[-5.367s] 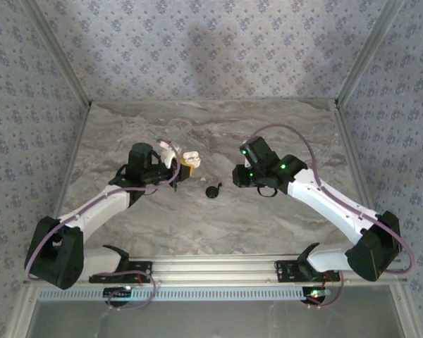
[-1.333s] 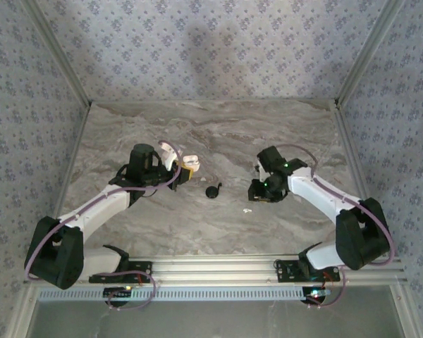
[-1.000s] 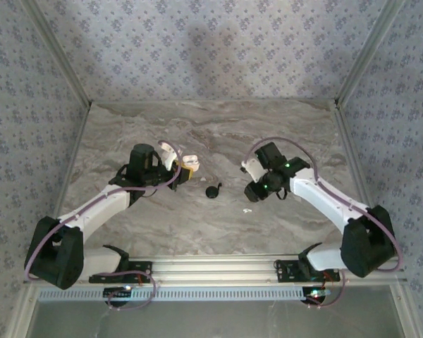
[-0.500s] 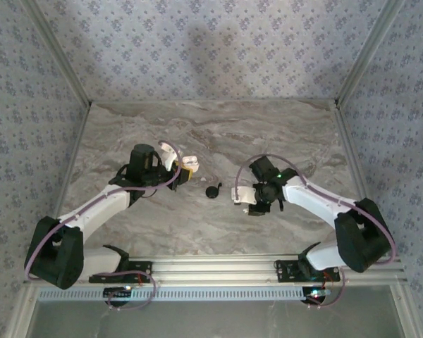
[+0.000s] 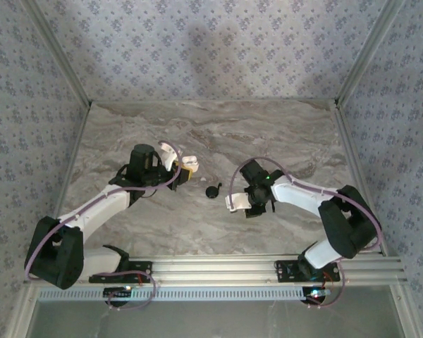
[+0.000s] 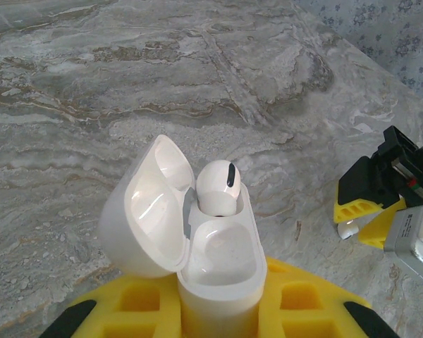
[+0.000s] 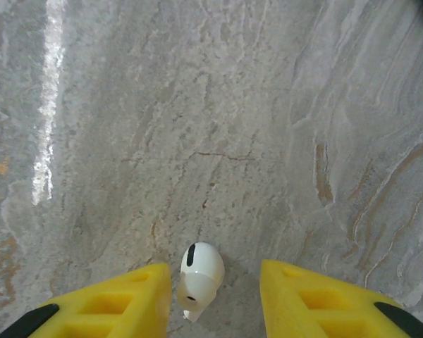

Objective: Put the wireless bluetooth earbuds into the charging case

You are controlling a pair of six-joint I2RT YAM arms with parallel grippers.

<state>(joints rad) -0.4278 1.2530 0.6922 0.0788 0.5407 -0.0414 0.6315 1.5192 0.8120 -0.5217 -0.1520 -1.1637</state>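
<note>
The left jaws are clamped on the small glossy white rounded plastic charging case (image 6: 222, 260), its lid open, one white earbud (image 6: 217, 186) seated in the far well. The right jaws stand part open and empty, astride the tiny loose white plastic earbud (image 7: 199, 271) lying on the grey marble-patterned tabletop (image 7: 197, 105); it seems to touch one pad, so centre first, then close gently lest it squirt out. A black round stemmed object (image 5: 213, 191) lies between the arms, best skirted on the carry.

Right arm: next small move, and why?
Probably close the right end effector on the loose earbud: it lies on the table between the open fingers, ungripped. The charging case in the left end effector is open with one slot free.
</note>
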